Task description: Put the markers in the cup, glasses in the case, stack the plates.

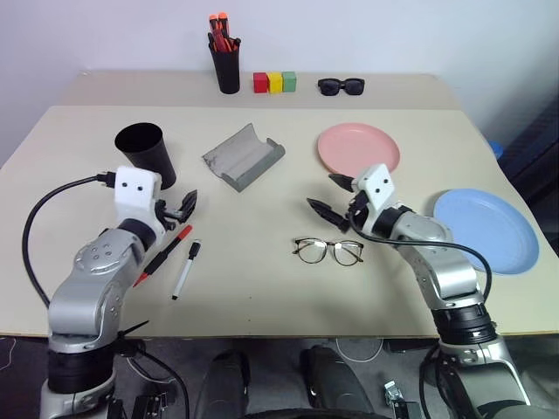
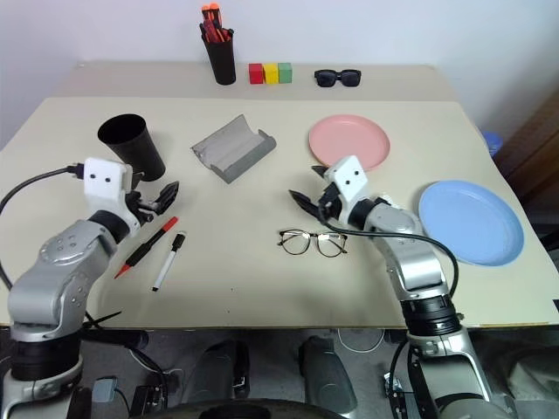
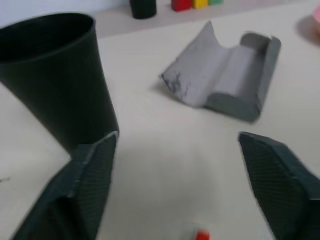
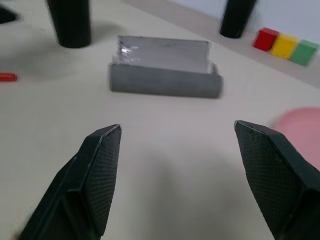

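On a beige table (image 1: 262, 288), both markers (image 1: 175, 253) lie beside the black cup (image 1: 146, 154), wire glasses (image 1: 328, 250) before the open grey case (image 1: 244, 156). Left gripper (image 1: 179, 208) and right gripper (image 1: 330, 197) hover with jaws spread, empty; pink plate (image 1: 358, 148) and blue plate (image 1: 486, 230) sit apart.

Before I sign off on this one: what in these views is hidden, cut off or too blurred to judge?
- Cup: left wrist view's edge cuts its rim and left side; base sits behind a left hand finger.
- Black-and-red marker: that view's bottom edge leaves just a blurred red tip.
- Pink plate: right wrist view's edge cuts it, blurred.
- Orange-capped pens: too small to count.
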